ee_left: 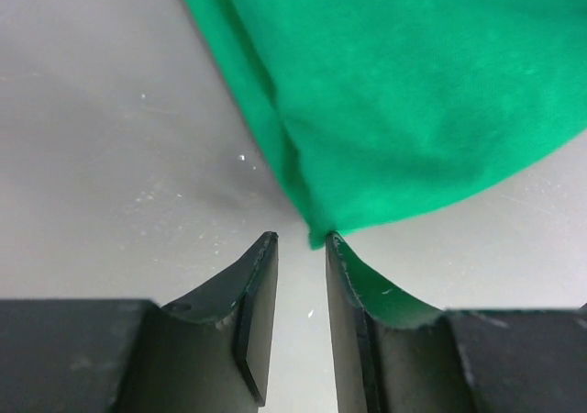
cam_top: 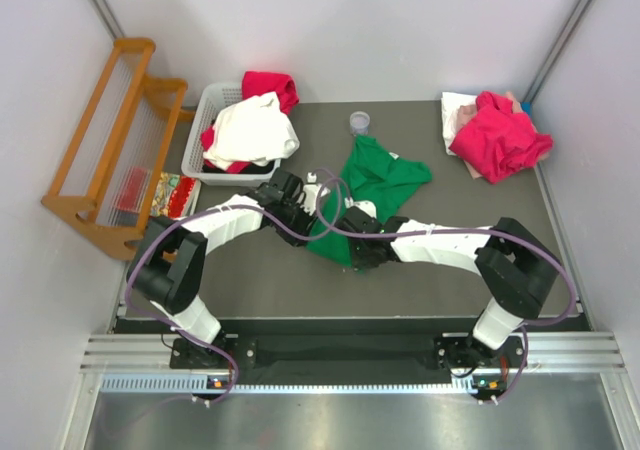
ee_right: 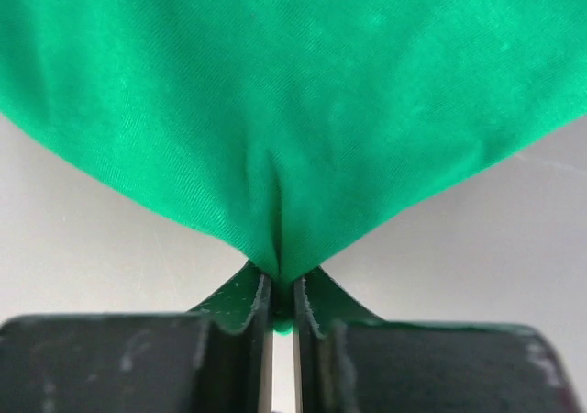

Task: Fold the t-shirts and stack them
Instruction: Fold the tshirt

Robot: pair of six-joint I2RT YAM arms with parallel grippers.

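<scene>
Right end effector (ee_right: 282,283): clamped on green t-shirt (ee_right: 293,110). Left end effector (ee_left: 301,241): narrowly parted, nothing caught; grip may be missed.

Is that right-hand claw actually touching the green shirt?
Touching. The right wrist view shows the right gripper shut on the green t-shirt, with a pinch of the fabric drawn down between its two fingers.

Green tee (cam_top: 385,175) crumpled, bunched at table (cam_top: 470,205) ctr.
</scene>
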